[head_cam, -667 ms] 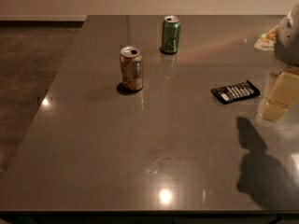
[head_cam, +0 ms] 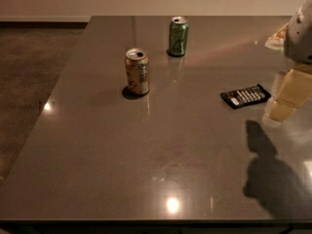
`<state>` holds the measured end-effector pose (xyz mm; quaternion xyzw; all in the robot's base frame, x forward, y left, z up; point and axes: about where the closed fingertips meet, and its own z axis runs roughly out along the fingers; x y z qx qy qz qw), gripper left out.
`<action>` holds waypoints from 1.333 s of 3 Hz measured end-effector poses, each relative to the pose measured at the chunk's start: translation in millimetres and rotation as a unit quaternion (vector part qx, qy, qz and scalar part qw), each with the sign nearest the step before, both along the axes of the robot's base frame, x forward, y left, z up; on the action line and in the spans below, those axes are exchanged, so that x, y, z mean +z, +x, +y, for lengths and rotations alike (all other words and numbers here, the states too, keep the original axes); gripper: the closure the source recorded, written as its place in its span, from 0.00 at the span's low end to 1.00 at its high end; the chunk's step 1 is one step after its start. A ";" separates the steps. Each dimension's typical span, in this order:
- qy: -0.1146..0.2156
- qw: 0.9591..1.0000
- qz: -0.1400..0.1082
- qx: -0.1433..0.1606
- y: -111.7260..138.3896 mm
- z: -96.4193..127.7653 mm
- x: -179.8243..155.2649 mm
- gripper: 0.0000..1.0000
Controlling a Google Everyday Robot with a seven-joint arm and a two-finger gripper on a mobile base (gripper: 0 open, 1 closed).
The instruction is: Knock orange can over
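Note:
The orange can stands upright on the dark grey table, left of centre toward the far side. It has an orange-tan body, a pale label patch and an open silver top. My gripper, pale tan, hangs at the right edge of the view well above the table. It is far to the right of the orange can and apart from it. Its shadow falls on the table in front of it.
A green can stands upright behind and to the right of the orange can. A black flat packet lies just left of the gripper. A pale object sits at the far right edge. Brown carpet lies left of the table.

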<state>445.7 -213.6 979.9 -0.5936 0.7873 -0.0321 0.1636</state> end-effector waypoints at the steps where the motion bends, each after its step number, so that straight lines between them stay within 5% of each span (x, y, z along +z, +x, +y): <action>1: 0.027 1.000 -0.011 -0.005 23.1 19.0 4.0 0.00; 4: 0.119 0.991 -0.060 -0.026 109.9 99.3 -24.2 0.00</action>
